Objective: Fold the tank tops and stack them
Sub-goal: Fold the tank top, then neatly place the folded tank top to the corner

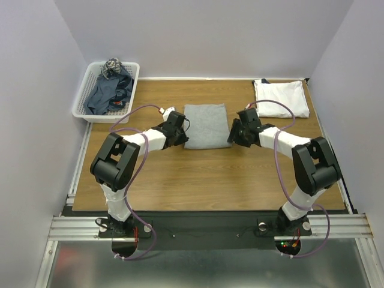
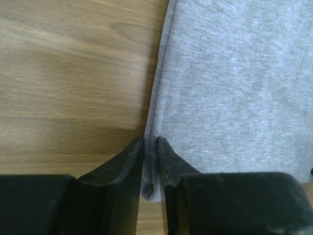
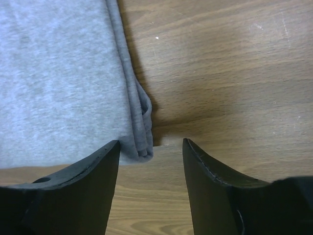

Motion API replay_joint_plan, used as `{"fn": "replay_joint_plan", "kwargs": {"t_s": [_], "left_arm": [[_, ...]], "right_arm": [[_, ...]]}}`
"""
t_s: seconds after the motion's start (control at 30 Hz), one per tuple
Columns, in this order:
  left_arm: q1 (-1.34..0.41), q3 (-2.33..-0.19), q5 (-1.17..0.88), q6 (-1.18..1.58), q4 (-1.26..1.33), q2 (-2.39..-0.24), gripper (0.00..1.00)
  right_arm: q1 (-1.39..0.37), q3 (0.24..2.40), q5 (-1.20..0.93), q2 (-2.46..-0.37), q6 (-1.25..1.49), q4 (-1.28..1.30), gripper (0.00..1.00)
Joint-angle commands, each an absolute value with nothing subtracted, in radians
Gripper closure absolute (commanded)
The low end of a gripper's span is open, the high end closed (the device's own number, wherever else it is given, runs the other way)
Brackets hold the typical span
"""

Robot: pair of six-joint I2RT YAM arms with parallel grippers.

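A light heather-grey tank top (image 1: pixel 206 125) lies folded into a rectangle at the middle of the table. My left gripper (image 1: pixel 183 134) is at its left near corner. In the left wrist view the jaws (image 2: pixel 150 139) are closing on the top's (image 2: pixel 234 83) folded edge. My right gripper (image 1: pixel 233 135) is at the right near corner. There it (image 3: pixel 151 141) stands open, and the layered corner of the top (image 3: pixel 58 78) lies between its fingers, close to the left one. A white tank top (image 1: pixel 281 98) lies folded at the back right.
A white lattice basket (image 1: pixel 83 105) sits off the table's back left corner, with dark blue-grey tank tops (image 1: pixel 108 91) crumpled in it and a patterned grey bundle (image 1: pixel 112 66) on them. Grey walls close in the left, back and right sides.
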State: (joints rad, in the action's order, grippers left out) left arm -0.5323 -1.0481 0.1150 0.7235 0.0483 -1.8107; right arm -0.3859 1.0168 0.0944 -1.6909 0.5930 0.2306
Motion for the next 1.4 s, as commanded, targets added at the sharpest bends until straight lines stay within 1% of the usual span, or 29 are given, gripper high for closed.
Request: {"fn": "replay_joint_plan", "kwargs": {"t_s": [0.0, 0.13, 0.2, 0.27, 0.33, 0.37, 0.43, 0.47, 0.5, 0.53, 0.57, 0.6, 0.63, 0.67, 0.7, 0.73, 0.77, 0.8, 0.87, 0.93, 1.0, 1.03, 1.07, 1.2, 1.27, 1.37], "left_arm": [[-0.557, -1.025, 0.153, 0.729, 0.054, -1.792, 0.71], [-0.569, -1.000, 0.149, 0.736, 0.054, -1.792, 0.74], [-0.581, -0.980, 0.140, 0.753, 0.057, -1.784, 0.79], [-0.621, -0.962, 0.144, 0.787, 0.058, -1.769, 0.81], [-0.655, -0.934, 0.141, 0.816, 0.074, -1.760, 0.83], [-0.693, -0.925, 0.138, 0.857, 0.080, -1.756, 0.86], [-0.735, -0.919, 0.102, 0.894, 0.123, -1.762, 0.87], [-0.776, -0.931, 0.091, 0.922, 0.133, -1.787, 0.88], [-0.799, -0.949, 0.080, 0.928, 0.136, -1.802, 0.88], [-0.817, -1.000, 0.066, 0.931, 0.138, -1.819, 0.88], [-0.833, -1.024, 0.058, 0.934, 0.138, -1.836, 0.88], [-0.857, -1.069, 0.040, 0.934, 0.141, -1.864, 0.88], [-0.862, -1.089, 0.026, 0.933, 0.143, -1.877, 0.88], [-0.868, -1.119, 0.011, 0.925, 0.143, -1.894, 0.85], [-0.868, -1.120, 0.006, 0.920, 0.146, -1.896, 0.84], [-0.867, -1.126, -0.035, 0.910, 0.149, -1.888, 0.82], [-0.867, -1.123, -0.037, 0.904, 0.152, -1.866, 0.78], [-0.867, -1.117, -0.037, 0.894, 0.155, -1.850, 0.75], [-0.862, -1.103, -0.051, 0.855, 0.147, -1.804, 0.69], [-0.861, -1.101, -0.076, 0.822, 0.135, -1.773, 0.66], [-0.861, -1.101, -0.083, 0.778, 0.082, -1.725, 0.66], [-0.861, -1.085, -0.092, 0.761, 0.072, -1.703, 0.66], [-0.862, -1.062, -0.092, 0.747, 0.054, -1.657, 0.66], [-0.858, -1.052, -0.052, 0.713, 0.002, -1.568, 0.66], [-0.847, -1.065, -0.046, 0.701, -0.026, -1.551, 0.66], [-0.816, -1.091, -0.058, 0.684, -0.035, -1.548, 0.66]], "right_arm": [[-0.383, 1.019, 0.112, -1.715, 0.620, 0.204, 0.41], [-0.383, 1.017, 0.110, -1.727, 0.621, 0.198, 0.40], [-0.379, 1.032, 0.124, -1.738, 0.614, 0.198, 0.39], [-0.348, 1.052, 0.111, -1.759, 0.603, 0.198, 0.39], [-0.325, 1.110, 0.075, -1.787, 0.592, 0.199, 0.39], [-0.315, 1.139, 0.065, -1.807, 0.580, 0.199, 0.39], [-0.282, 1.195, 0.009, -1.877, 0.568, 0.201, 0.40], [-0.269, 1.260, 0.005, -1.902, 0.560, 0.202, 0.40], [-0.262, 1.294, -0.050, -1.958, 0.555, 0.204, 0.40], [-0.258, 1.377, -0.067, -1.986, 0.552, 0.207, 0.40], [-0.252, 1.415, -0.086, -2.012, 0.545, 0.213, 0.39], [-0.250, 1.460, -0.107, -2.060, 0.540, 0.215, 0.36], [-0.250, 1.500, -0.098, -2.075, 0.538, 0.225, 0.36], [-0.250, 1.575, -0.068, -2.092, 0.535, 0.253, 0.31], [-0.250, 1.598, -0.043, -2.092, 0.532, 0.267, 0.28], [-0.249, 1.615, -0.017, -2.082, 0.531, 0.278, 0.22], [-0.245, 1.630, -0.002, -2.068, 0.522, 0.293, 0.18], [-0.241, 1.629, 0.067, -2.053, 0.520, 0.299, 0.15], [-0.227, 1.600, 0.103, -2.002, 0.518, 0.314, 0.11], [-0.218, 1.547, 0.143, -1.929, 0.528, 0.328, 0.11], [-0.209, 1.464, 0.161, -1.861, 0.552, 0.330, 0.11], [-0.206, 1.378, 0.169, -1.829, 0.561, 0.328, 0.11], [-0.207, 1.327, 0.144, -1.763, 0.575, 0.327, 0.11], [-0.209, 1.128, 0.076, -1.640, 0.606, 0.305, 0.11], [-0.207, 1.021, 0.034, -1.603, 0.635, 0.264, 0.14], [-0.210, 0.947, -0.064, -1.574, 0.660, 0.207, 0.16]]}}
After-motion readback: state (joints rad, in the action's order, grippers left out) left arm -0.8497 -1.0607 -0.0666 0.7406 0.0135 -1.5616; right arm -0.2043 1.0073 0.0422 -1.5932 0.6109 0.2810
